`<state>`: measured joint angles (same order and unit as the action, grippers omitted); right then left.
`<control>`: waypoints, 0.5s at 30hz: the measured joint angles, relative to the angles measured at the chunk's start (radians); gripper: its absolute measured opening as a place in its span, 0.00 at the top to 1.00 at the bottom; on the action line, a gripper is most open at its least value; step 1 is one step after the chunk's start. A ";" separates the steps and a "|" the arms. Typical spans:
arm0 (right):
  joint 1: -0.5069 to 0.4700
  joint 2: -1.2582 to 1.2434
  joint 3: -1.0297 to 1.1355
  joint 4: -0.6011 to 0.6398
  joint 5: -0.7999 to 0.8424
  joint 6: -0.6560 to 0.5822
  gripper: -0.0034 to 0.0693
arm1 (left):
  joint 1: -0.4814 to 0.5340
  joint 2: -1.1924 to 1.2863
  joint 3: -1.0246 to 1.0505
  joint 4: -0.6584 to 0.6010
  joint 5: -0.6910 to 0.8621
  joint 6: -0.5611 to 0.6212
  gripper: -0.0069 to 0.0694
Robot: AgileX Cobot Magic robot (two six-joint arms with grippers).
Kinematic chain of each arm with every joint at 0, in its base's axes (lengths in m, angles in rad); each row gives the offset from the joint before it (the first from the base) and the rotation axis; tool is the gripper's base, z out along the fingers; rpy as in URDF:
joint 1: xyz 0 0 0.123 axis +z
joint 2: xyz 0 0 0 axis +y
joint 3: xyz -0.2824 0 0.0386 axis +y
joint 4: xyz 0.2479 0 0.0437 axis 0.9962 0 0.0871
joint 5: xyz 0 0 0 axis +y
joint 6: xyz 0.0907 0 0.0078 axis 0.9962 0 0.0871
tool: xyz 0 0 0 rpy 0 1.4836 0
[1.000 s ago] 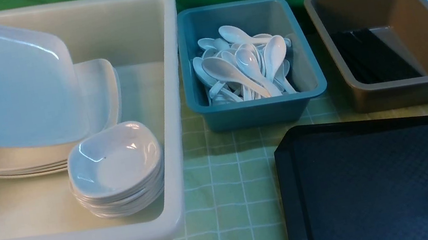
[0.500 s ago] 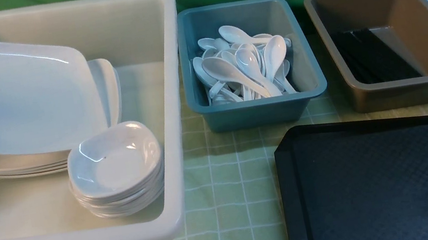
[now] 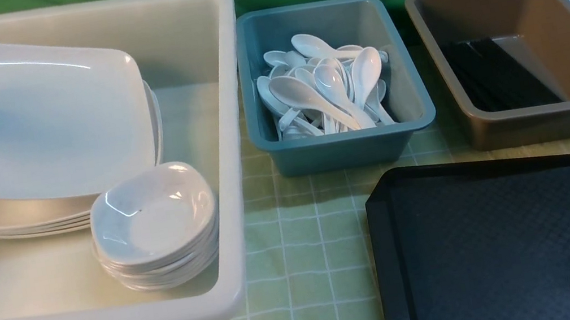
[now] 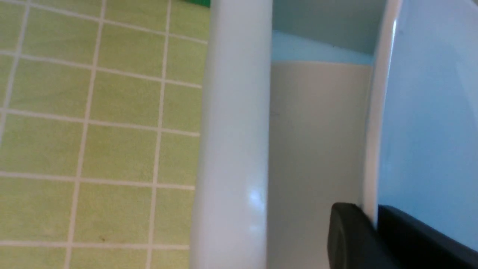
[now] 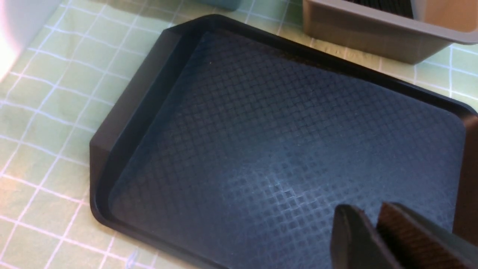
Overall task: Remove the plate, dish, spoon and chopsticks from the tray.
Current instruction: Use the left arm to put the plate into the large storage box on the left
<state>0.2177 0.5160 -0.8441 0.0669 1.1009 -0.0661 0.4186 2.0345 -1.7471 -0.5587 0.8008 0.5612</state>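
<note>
Plate [image 3: 40, 115], the large glossy white squarish one, came down over the last second at the upper left of the front view, still tilted, to just above the stack of matching white plates [image 3: 26, 221] inside the big cream plastic tub [image 3: 224, 135]. Left gripper [image 4: 368, 233] was clamped on the plate's rim at its left edge, one black finger either side of the rim in the wrist view. Whether the grip had started to ease I couldn't tell; contact still looked firm. Plate's near edge looked close to the stack; whether it touched, unclear.

Black textured rectangular tray [image 3: 515, 238] on the green checked bench [image 3: 305, 248] showed nothing on it in the front or right wrist view, though its right end ran out of frame. White soup spoons [image 3: 325, 90] were piled in the teal bin [image 3: 345, 142], black chopsticks [image 3: 494, 72] lay in the brown tub [image 3: 535, 117], and a stack of small deep white dishes [image 3: 155, 226] sat in the cream tub beside the plates.

Right gripper [image 5: 369, 239] hovered over the tray, fingers nearly together with a thin gap, holding nothing.

Judgement: plate looked like the last item, and the task was almost done. Remaining: lower it onto the stack, release, pull the left arm out. Risk: letting go while it was tilted could slide it onto the small dishes.
</note>
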 joint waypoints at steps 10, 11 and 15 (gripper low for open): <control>0.000 0.000 0.000 0.000 0.000 0.000 0.80 | -0.050 0.003 0.000 0.134 -0.034 -0.040 0.53; 0.000 0.000 0.000 0.000 0.000 0.000 0.79 | -0.050 -0.001 0.000 0.135 -0.029 -0.040 0.50; 0.000 0.000 0.000 0.000 0.000 -0.004 0.79 | -0.051 -0.039 0.000 0.139 -0.009 -0.041 0.45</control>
<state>0.2177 0.5160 -0.8441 0.0669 1.1009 -0.0700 0.3679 1.9953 -1.7471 -0.4198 0.7918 0.5198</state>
